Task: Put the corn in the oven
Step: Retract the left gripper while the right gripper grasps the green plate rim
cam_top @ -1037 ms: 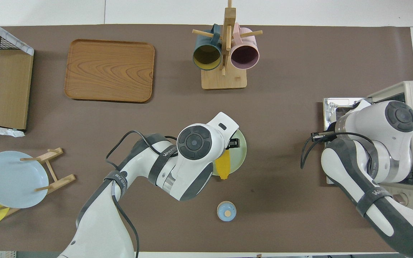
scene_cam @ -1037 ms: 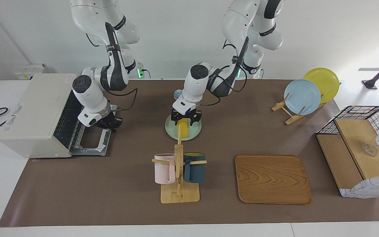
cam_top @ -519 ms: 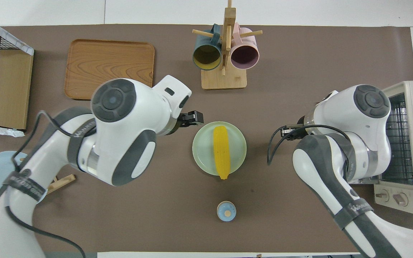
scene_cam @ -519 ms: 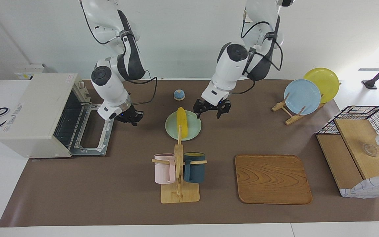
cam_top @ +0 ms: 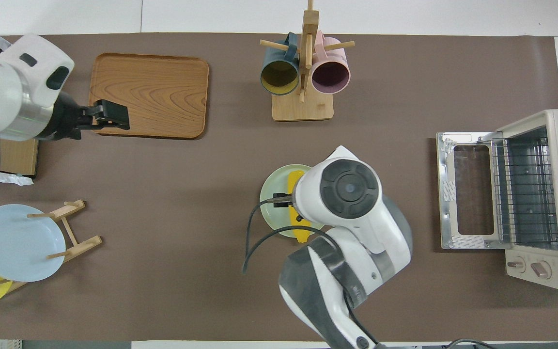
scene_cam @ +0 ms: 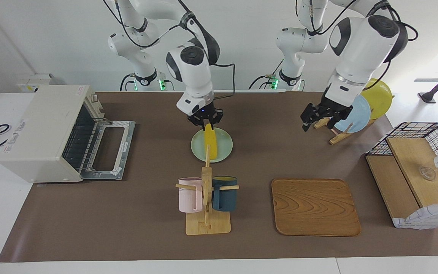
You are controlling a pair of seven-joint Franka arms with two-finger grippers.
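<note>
Facing view: right gripper [scene_cam: 205, 122] hangs directly over the robot-side end of the corn [scene_cam: 211, 145], which lies on the pale green plate [scene_cam: 222, 151]; finger gap can't be told. Left gripper [scene_cam: 322, 115], fingers spread wide and holding nothing, hovers by the plate rack [scene_cam: 333, 131]. Oven [scene_cam: 44, 131] has its door down (rack visible).

Overhead view: right arm covers part of the corn [cam_top: 296, 176]; left gripper [cam_top: 114, 116] is over the wooden tray [cam_top: 153, 92].

Pale green plate [scene_cam: 224, 150] beneath the right gripper [scene_cam: 205, 125] — mug rack [scene_cam: 206, 198] and wooden tray [scene_cam: 314, 207] lie apart; plate stand [scene_cam: 335, 133] beside the left gripper [scene_cam: 318, 122].
</note>
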